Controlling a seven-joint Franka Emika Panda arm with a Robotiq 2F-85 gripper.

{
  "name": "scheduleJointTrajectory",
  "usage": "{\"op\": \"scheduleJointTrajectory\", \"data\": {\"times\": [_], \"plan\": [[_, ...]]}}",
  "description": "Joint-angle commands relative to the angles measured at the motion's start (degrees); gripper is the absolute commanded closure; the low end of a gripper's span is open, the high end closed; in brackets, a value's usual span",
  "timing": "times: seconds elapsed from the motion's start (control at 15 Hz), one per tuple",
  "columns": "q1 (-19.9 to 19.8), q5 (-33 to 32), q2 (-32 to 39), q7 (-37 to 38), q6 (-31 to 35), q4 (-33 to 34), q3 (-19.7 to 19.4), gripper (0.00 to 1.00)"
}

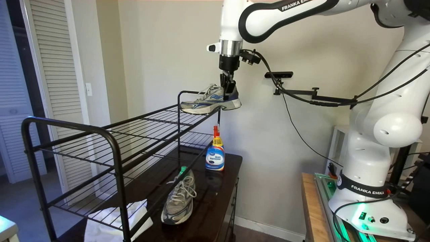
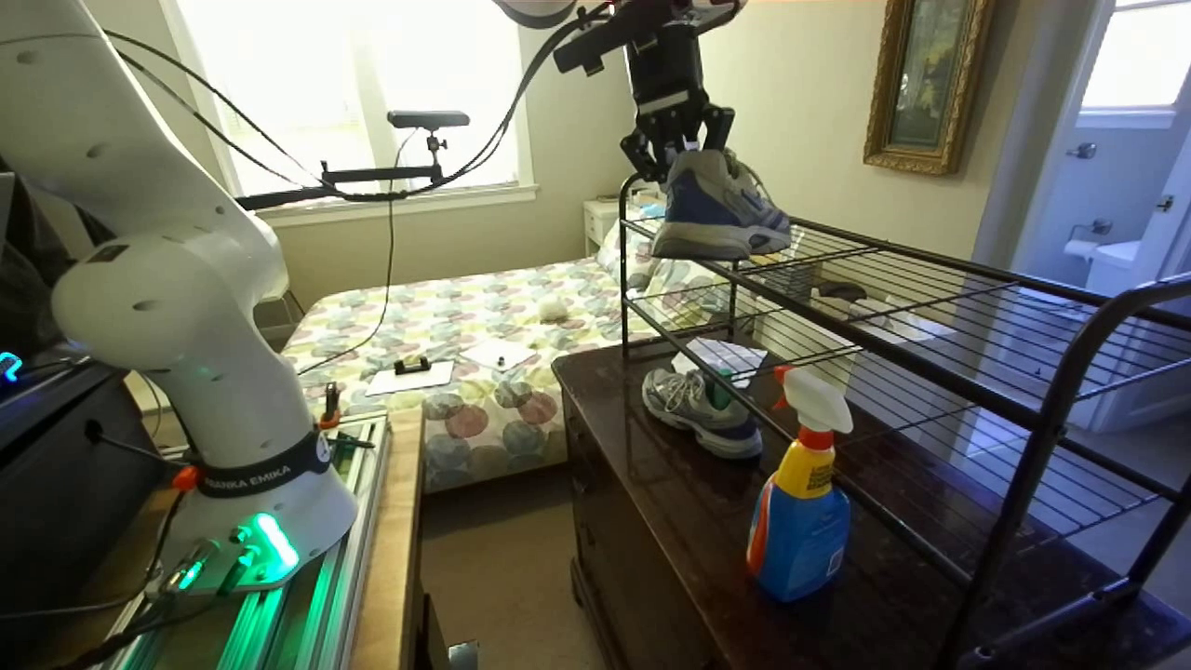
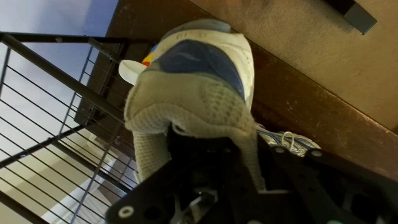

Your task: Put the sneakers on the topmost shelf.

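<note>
My hand [image 1: 228,91] is nearly closed, pinching the collar of one sneaker [image 1: 210,100] at the end of the topmost shelf [image 1: 131,134]; light, soft mesh should make that a good hold. The other sneaker [image 1: 179,201] sits on the bench [image 1: 225,181], something green [image 1: 183,169] at its mouth, near a stain-remover bottle [image 1: 215,156] whose contents I can't see.

Fingers [image 1: 230,87] downward in a grip.
</note>
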Motion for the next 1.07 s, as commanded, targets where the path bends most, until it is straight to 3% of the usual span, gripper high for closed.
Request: {"op": "scheduleJointTrajectory", "data": {"times": [0.0, 0.4, 0.67, 0.87, 1.0], "plan": [[0.17, -4.79, 4.94, 12.58, 0.32, 5.70, 0.30, 0.97], [-0.33, -7.10, 17.66, 28.28, -7.56, 20.80, -0.58, 0.97], [0.58, 0.22, 25.24, 32.70, -16.40, 31.46, -1.49, 0.97], [0.50, 8.56, 29.86, 32.74, -17.08, 39.24, -1.25, 0.97], [0.65, 10.58, 31.76, 33.28, -16.57, 43.84, -1.46, 0.97]]}}
